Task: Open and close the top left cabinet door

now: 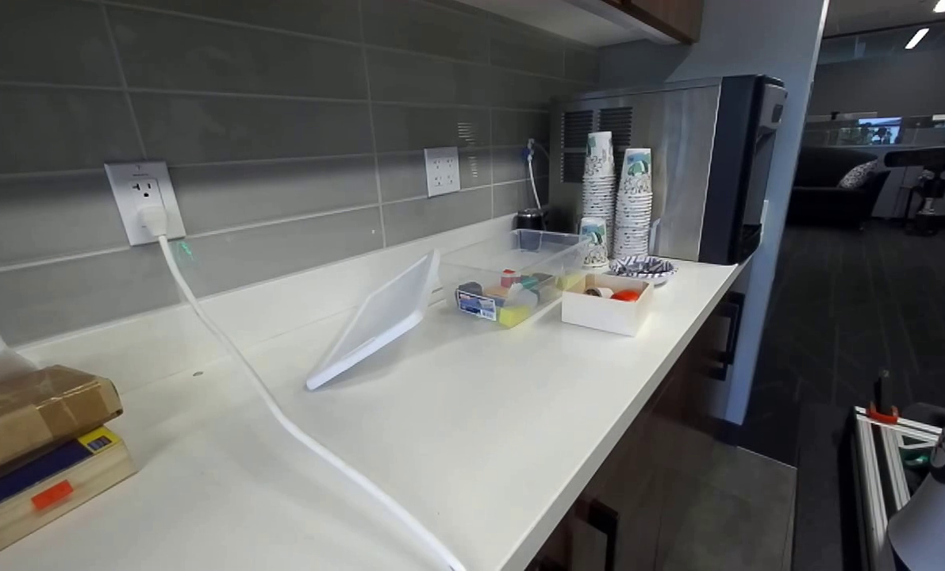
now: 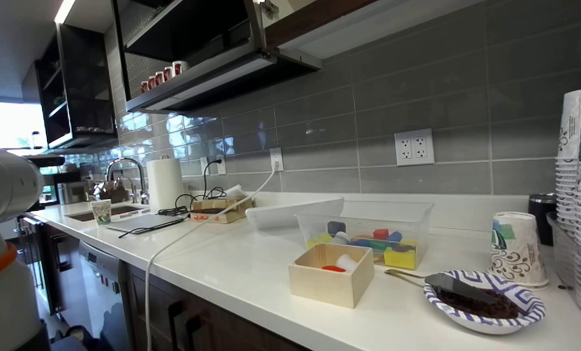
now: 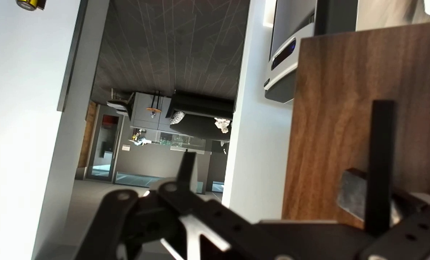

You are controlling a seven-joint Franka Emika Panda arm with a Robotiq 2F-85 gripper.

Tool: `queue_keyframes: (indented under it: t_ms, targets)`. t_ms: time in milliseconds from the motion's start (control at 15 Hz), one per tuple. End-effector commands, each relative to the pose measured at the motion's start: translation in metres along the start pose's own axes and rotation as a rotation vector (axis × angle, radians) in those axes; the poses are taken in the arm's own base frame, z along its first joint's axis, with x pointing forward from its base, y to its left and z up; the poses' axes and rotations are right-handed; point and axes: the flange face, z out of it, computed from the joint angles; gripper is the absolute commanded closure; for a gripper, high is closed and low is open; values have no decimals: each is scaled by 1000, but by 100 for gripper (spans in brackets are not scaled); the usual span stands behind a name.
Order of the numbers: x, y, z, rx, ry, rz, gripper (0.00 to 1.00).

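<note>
In the wrist view, whose picture is upside down, a brown wood cabinet door (image 3: 326,126) fills the right side. A black bar (image 3: 381,162) that is one of my gripper's fingers stands in front of the wood. My gripper (image 3: 294,169) is spread open close to the door. One dark finger shows left of the wood; the other is the black bar. I cannot tell whether the bar touches the door. The gripper is out of both exterior views. An exterior view shows only the upper cabinet's wooden lower edge (image 2: 319,19) and a metal hinge (image 2: 270,9).
A clear bin (image 2: 363,229), small wooden box (image 2: 324,287), paper plate (image 2: 485,321) and stacked cups (image 1: 635,206) stand on the white counter (image 1: 440,444). A machine (image 1: 670,166) stands at the far end. Black open shelving (image 2: 197,73) adjoins the upper cabinet.
</note>
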Motion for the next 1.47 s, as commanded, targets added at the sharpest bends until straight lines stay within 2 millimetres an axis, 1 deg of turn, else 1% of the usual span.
queue_keyframes:
  t_ms: [0, 267, 667, 867, 1133, 1400]
  targets:
    - [10, 1, 14, 17, -2, 23, 0]
    - [25, -8, 21, 55, -2, 16, 0]
    - [55, -28, 31, 74, -5, 8, 0]
    - [70, -46, 38, 73, -5, -2, 0]
    - [92, -72, 53, 77, -6, -18, 0]
    - [120, -100, 66, 132, 32, -19, 0]
